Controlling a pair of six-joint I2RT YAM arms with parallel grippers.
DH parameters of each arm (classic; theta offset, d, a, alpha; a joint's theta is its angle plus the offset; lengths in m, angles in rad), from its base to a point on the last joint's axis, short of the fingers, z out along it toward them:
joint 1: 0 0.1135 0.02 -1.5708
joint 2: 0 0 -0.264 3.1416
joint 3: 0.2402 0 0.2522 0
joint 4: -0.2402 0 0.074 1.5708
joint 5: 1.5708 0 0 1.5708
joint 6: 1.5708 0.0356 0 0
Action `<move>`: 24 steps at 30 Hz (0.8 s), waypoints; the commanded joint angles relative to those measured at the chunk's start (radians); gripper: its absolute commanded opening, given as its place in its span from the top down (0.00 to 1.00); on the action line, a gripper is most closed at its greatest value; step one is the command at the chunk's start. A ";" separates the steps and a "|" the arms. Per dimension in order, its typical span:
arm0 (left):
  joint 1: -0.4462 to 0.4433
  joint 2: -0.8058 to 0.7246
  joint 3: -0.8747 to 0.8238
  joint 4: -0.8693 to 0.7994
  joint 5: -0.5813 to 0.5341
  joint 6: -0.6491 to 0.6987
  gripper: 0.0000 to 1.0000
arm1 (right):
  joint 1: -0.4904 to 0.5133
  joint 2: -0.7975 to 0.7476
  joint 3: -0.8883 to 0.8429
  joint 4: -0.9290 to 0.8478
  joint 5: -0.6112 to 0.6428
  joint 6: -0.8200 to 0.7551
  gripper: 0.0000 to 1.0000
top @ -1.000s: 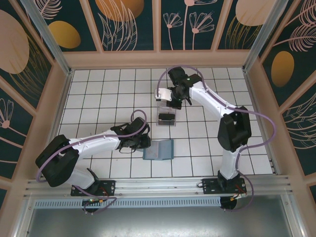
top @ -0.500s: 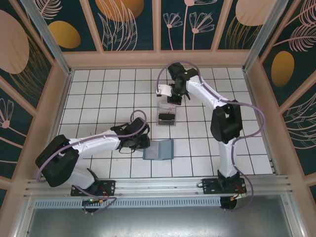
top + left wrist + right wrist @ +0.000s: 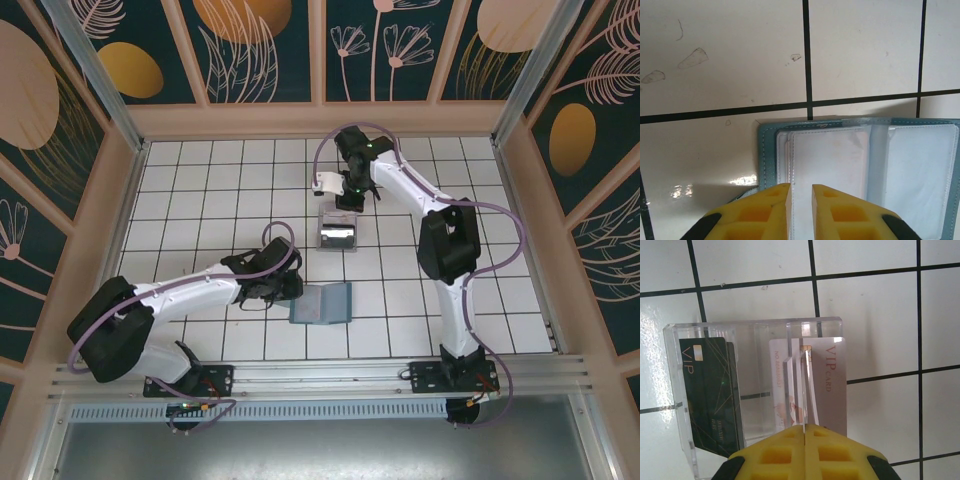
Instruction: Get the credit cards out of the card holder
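Near the arm bases, the teal card holder (image 3: 322,303) is lying opened flat on the tiled tabletop (image 3: 200,200), its clear sleeves facing up. The left gripper (image 3: 801,187) is being held low over its left half, the jaws parted by a narrow gap with nothing between them. Farther back, both cards are being carried by a clear stand (image 3: 760,335): the dark card (image 3: 710,390) in the left slot, the pale card (image 3: 832,385) at the right. The right gripper (image 3: 805,432) is being held beside the pale card, jaws pressed to a thin seam; whether anything is being pinched cannot be told.
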 commanded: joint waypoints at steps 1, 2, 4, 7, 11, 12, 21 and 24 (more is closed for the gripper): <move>-0.003 -0.021 -0.007 -0.035 -0.021 -0.011 0.81 | 0.012 0.022 0.023 -0.058 -0.020 0.003 1.00; -0.003 -0.021 -0.007 -0.035 -0.022 -0.011 0.81 | 0.014 0.020 0.026 -0.062 -0.012 0.002 1.00; -0.003 -0.020 -0.008 -0.035 -0.022 -0.011 0.81 | 0.019 0.017 0.038 -0.071 0.002 0.006 1.00; -0.003 -0.019 -0.007 -0.035 -0.021 -0.010 0.81 | 0.023 0.006 0.052 -0.070 0.016 0.012 1.00; -0.002 -0.019 -0.005 -0.035 -0.021 -0.010 0.81 | 0.024 -0.004 0.067 -0.067 0.035 0.020 1.00; -0.002 -0.020 -0.006 -0.034 -0.022 -0.011 0.81 | 0.024 -0.003 0.070 -0.068 0.035 0.020 1.00; -0.003 -0.017 -0.004 -0.035 -0.021 -0.012 0.81 | 0.025 0.026 0.067 -0.068 0.003 0.023 1.00; -0.002 -0.015 -0.004 -0.037 -0.021 -0.013 0.81 | 0.025 0.039 0.056 -0.062 -0.012 0.023 1.00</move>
